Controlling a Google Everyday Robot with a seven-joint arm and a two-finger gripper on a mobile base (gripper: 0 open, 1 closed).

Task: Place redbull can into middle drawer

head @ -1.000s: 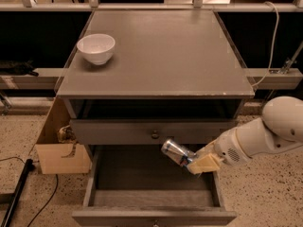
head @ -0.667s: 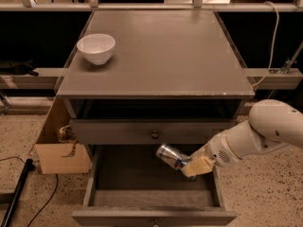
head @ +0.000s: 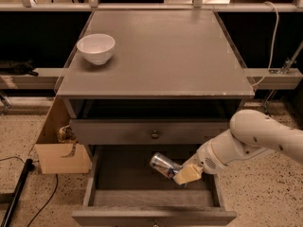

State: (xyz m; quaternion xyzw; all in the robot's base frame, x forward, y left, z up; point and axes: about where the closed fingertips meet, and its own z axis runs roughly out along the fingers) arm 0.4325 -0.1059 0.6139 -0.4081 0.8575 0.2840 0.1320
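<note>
The redbull can (head: 164,164) is slim and silver-blue. It lies tilted in my gripper (head: 182,175), shiny end to the upper left, inside the open middle drawer (head: 118,174) and just above its grey floor. The gripper's tan fingers (head: 188,173) are shut on the can's lower right end. My white arm (head: 255,138) reaches in from the right over the drawer's right wall. The shallower drawer front with a round metal knob (head: 155,135) sits shut just above.
A white bowl (head: 96,48) stands on the grey cabinet top (head: 161,56) at the left. A cardboard box (head: 61,145) sits on the floor left of the cabinet. A black cable (head: 19,193) lies at the lower left. A rail (head: 274,77) runs behind on the right.
My gripper has carried the can down and to the left, deeper into the open middle drawer. The arm has lowered with it.
</note>
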